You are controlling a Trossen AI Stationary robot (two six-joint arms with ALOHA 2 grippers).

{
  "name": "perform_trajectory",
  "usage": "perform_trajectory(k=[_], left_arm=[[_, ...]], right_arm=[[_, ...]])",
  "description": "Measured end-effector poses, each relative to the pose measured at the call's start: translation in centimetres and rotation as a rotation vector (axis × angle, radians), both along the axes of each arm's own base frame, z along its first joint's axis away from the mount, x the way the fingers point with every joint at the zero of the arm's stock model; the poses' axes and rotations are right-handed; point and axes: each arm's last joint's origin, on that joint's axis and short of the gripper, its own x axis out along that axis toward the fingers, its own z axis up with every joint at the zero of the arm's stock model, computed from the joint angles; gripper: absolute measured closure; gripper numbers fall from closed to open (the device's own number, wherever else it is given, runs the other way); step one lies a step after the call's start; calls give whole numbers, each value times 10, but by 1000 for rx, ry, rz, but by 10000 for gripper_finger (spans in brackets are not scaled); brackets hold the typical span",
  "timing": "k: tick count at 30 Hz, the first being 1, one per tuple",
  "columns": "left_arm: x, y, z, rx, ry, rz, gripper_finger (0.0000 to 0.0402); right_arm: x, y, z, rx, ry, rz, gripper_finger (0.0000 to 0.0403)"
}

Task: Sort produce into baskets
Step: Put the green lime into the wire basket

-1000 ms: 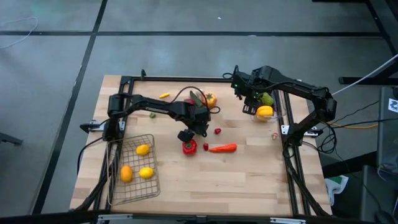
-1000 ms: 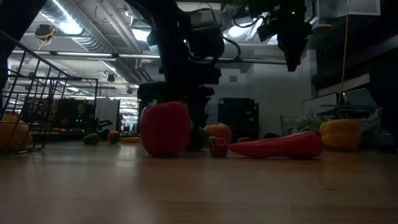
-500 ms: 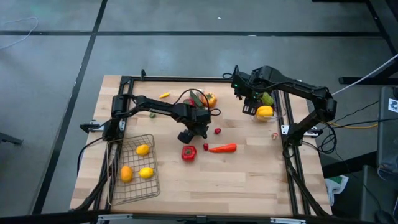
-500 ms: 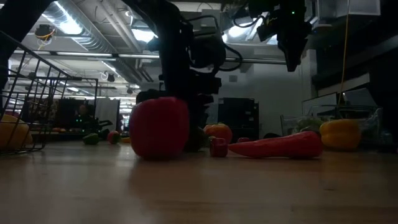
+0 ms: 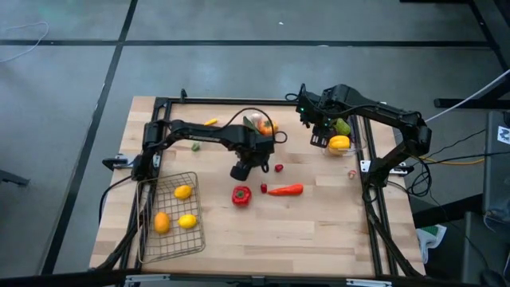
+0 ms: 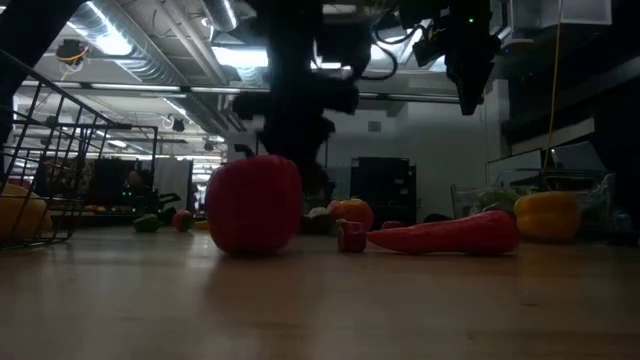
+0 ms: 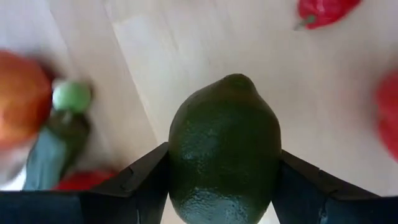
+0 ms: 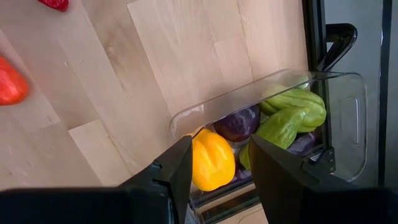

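Partly sorted: three yellow pieces lie in the wire basket (image 5: 171, 227), several vegetables in the clear bin (image 8: 339, 124). The left gripper (image 7: 221, 186) clamps a dark green lime (image 7: 224, 146) above mid-worktop; the right gripper (image 8: 217, 165), empty and parted, hangs over the bin. A red pepper (image 5: 241, 194), a carrot (image 5: 285, 190) and small pieces remain loose.

overhead, table-level, two close wrist cameras

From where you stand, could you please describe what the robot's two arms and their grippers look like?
Both arms are dark, nearly black, built of jointed tubular links on a black frame along the table's edges. The left gripper and right gripper each have two flat, matte black fingers. Black cables loop beside the left arm, and a small green light glows on the right arm.
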Motion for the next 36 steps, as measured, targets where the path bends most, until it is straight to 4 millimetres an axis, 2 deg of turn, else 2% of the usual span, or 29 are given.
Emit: perform_trajectory(k=[7, 16, 22, 30, 36], left_arm=[[-10, -27, 45, -24, 107, 109, 172], [-46, -67, 80, -21, 194, 261, 172], [-67, -89, 99, -32, 134, 362, 172], [-109, -115, 107, -40, 98, 519, 172], [-137, -132, 98, -17, 121, 568, 172]], right_arm=[[2, -1, 0, -9, -23, 0, 248], [4, -2, 0, -17, -46, 0, 248], [4, -2, 0, -17, -45, 0, 248], [4, -2, 0, -17, -44, 0, 248], [4, -2, 0, -17, -44, 0, 248]])
